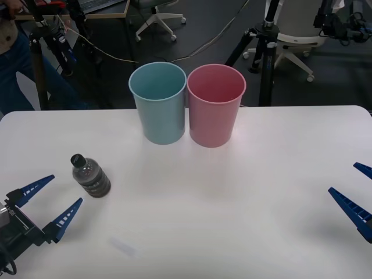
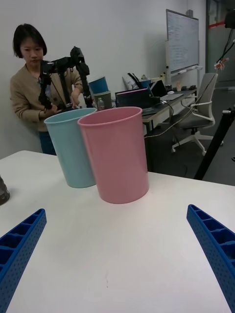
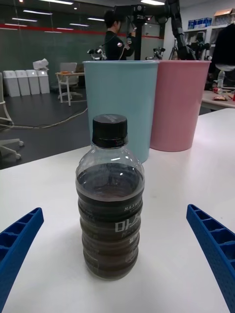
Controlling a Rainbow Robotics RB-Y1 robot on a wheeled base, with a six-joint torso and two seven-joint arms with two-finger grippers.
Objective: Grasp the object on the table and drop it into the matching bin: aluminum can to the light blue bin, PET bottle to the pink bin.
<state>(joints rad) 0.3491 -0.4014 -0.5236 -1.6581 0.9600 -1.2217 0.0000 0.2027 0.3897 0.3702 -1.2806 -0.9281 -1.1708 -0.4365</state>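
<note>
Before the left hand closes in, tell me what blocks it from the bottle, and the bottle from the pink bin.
Nothing visible separates the open left hand from the PET bottle, just bare table. The light blue bin stands on the bottle's side of the pink bin, touching it.

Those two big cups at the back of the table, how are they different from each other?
The light blue bin differs from the pink bin in colour, and it stands on the robot's left, nearer the PET bottle; the pink bin is to its right. Both are upright, open-topped, tapered, similar in size, side by side.
</note>
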